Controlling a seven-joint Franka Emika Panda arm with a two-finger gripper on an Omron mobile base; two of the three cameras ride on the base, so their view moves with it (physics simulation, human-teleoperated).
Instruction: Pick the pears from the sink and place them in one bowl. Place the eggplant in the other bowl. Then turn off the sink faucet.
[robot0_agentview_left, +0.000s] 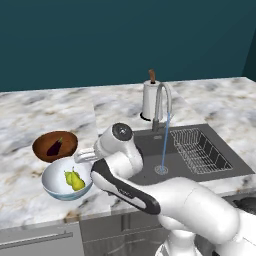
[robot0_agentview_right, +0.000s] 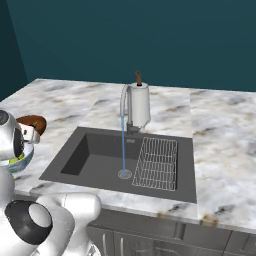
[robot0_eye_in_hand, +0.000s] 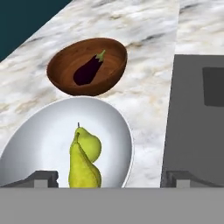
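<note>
Two yellow-green pears (robot0_eye_in_hand: 84, 157) lie touching in white-and-blue round bowl (robot0_eye_in_hand: 39, 135). Dark purple eggplant (robot0_eye_in_hand: 89, 68) in brown wooden bowl (robot0_eye_in_hand: 61, 74). Claw (robot0_eye_in_hand: 111, 178) spread wide above pears, holds nothing. Water runs from grey metal tap (robot0_agentview_left: 161, 102) into dark grey sink (robot0_agentview_left: 150, 150).

You have two pears (robot0_eye_in_hand: 84, 159) lying together inside one white and blue bowl (robot0_eye_in_hand: 39, 135), and one eggplant (robot0_eye_in_hand: 88, 68) in one brown wooden bowl (robot0_eye_in_hand: 65, 65), so two bowls in all. You can count one sink (robot0_agentview_right: 95, 150) with one round drain (robot0_agentview_right: 124, 174) and one wire rack (robot0_agentview_right: 156, 162), one faucet (robot0_agentview_left: 161, 102) running one stream of water (robot0_agentview_right: 123, 145), and one white cylinder with a brown top (robot0_agentview_right: 139, 104) behind it.
</note>
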